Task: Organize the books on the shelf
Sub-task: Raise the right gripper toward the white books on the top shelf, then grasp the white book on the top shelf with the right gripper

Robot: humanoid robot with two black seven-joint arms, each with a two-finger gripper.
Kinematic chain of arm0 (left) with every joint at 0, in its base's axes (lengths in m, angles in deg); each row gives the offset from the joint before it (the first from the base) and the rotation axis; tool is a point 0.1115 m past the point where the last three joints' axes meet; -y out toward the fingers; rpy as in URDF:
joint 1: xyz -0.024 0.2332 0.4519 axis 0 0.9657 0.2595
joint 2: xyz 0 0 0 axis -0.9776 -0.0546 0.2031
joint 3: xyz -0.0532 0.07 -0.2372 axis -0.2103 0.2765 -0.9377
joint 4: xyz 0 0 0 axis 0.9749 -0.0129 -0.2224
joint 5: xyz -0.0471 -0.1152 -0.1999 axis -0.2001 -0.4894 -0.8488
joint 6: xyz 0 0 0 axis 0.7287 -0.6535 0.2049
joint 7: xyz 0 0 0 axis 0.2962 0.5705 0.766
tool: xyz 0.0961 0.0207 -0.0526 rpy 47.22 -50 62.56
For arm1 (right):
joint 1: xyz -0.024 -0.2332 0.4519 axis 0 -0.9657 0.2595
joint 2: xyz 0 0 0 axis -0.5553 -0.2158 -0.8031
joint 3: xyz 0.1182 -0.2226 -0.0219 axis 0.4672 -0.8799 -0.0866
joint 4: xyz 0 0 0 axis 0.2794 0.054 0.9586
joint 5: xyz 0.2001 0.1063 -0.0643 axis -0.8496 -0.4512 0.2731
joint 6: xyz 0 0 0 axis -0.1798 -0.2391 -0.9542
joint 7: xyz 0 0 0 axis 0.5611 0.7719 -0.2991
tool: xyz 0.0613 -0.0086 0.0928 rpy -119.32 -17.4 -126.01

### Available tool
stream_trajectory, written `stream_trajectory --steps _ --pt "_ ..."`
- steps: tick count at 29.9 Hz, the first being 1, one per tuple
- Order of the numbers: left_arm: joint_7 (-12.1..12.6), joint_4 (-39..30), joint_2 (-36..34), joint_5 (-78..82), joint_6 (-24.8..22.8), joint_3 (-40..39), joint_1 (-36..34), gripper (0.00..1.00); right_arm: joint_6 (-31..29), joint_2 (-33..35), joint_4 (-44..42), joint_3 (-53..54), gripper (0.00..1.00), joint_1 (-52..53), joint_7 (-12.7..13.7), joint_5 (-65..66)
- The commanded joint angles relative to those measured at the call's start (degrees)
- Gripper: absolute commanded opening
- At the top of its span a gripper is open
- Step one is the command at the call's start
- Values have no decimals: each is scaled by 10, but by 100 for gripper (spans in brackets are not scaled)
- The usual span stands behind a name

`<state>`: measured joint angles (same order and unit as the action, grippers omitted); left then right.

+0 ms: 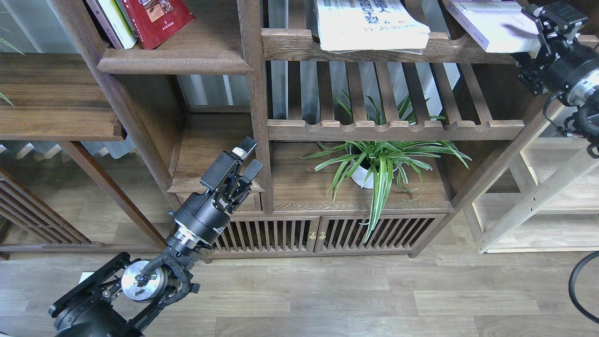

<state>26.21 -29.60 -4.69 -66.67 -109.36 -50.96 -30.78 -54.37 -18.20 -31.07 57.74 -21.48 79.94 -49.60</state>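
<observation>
A thin red book (159, 16) leans against other books (112, 21) on the solid dark shelf (173, 61) at the top left. The large white book with dark characters (369, 23) lies on the upper slatted rack. The thick lavender-white book (491, 23) lies on that rack further right. My right gripper (543, 25) is at this book's right end; it looks dark and its fingers' hold on the book is unclear. My left gripper (249, 158) hangs open and empty low down, in front of the bookcase's middle post.
A spider plant in a white pot (374, 164) stands on the lower board under a second slatted rack (393, 128). Slatted cabinet doors (318, 234) are below. A vertical post (255, 93) divides the bookcase. A light wooden frame (538, 196) stands at the right.
</observation>
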Motion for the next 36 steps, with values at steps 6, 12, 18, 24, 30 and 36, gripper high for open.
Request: stream_trajectory --steps 6,12,18,24,30,36 --pt "0 2 0 0 0 0 0 98 -3 -6 0 0 62 1 0 0" --pt "-1 2 0 0 0 -3 0 98 -4 -9 -1 0 55 1 0 1" --pt "-1 2 -2 -1 0 -4 1 98 -5 -13 -2 1 50 4 0 2" --pt "-1 2 -1 -1 0 -4 0 98 -6 -17 -11 1 43 13 0 2" --pt "-1 2 -1 -1 0 -5 0 98 -7 -18 -20 2 34 19 1 2" --pt "0 2 -1 -1 0 -7 -1 98 -9 -25 -22 10 27 20 4 2"
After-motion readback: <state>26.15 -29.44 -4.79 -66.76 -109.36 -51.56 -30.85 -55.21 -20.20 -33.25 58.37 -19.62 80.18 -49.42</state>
